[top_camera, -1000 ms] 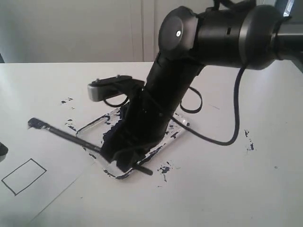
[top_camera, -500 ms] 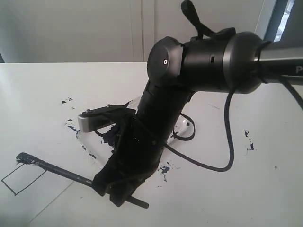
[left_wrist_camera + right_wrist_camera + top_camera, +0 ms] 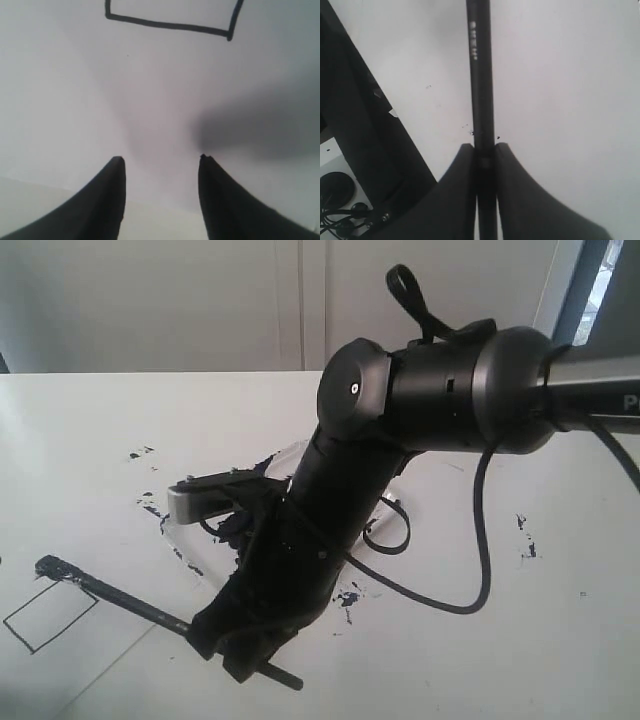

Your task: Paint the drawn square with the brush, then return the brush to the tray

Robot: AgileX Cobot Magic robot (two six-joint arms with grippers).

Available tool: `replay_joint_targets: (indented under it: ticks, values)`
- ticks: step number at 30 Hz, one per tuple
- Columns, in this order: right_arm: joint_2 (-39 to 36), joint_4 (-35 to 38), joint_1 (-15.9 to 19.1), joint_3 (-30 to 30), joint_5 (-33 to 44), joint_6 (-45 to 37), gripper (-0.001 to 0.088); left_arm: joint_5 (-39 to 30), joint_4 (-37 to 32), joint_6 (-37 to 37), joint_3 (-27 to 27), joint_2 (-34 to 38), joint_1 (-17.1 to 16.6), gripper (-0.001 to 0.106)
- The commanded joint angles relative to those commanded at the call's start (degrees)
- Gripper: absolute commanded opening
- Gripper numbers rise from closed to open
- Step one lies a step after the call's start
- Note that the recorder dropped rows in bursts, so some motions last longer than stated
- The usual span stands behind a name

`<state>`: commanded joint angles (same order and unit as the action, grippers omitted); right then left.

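Note:
My right gripper (image 3: 232,638) reaches across to the left, shut on the brush (image 3: 110,592), a long thin black stick. The brush slants down to the paper, its dark tip at the far corner of the drawn square (image 3: 50,613). That square is a thin black outline with a white inside. In the right wrist view the brush (image 3: 480,75) runs straight out from between the shut fingers of the right gripper (image 3: 483,146). The left gripper (image 3: 160,159) hovers open over white paper, with one side of the drawn square (image 3: 170,22) ahead of it. The tray (image 3: 178,543) is mostly hidden behind the right arm.
Dark paint splatters (image 3: 140,453) lie on the white table left of the tray, more splatters (image 3: 525,535) lie to the right, and a blotch (image 3: 348,597) sits beside the arm. A black cable (image 3: 480,570) loops from the right arm over the table.
The right gripper has carried the brush off the tray, forward and leftward. The brush tip has dropped from above the table to the square's far corner.

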<state>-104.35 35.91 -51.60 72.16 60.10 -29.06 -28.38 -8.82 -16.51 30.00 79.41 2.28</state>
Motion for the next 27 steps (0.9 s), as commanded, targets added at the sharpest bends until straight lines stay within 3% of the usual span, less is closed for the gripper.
replay_joint_targets:
  ticks: [3,8,18,24,27]
  values:
    - [0.0,0.1,0.0,0.0,0.0,-0.3,0.0000,0.0,0.0,0.0,-0.1,0.0,0.0,0.060]
    - [0.0,0.3,0.0,-0.3,-0.2,-0.7,0.0000,3.9,1.2,0.2,-2.5,1.1,0.0,0.059]
    - [0.0,0.4,0.0,-0.3,0.2,-0.7,0.0000,5.1,2.1,0.2,-2.5,5.2,0.0,0.059]
    - [-0.4,0.6,-2.4,-0.3,0.2,-0.7,0.0000,5.2,2.2,0.2,-2.5,5.2,0.0,0.059]
    - [-1.3,0.2,-3.8,-0.3,-0.5,-0.3,0.0000,4.7,5.7,-0.5,-2.5,5.3,0.0,0.059]
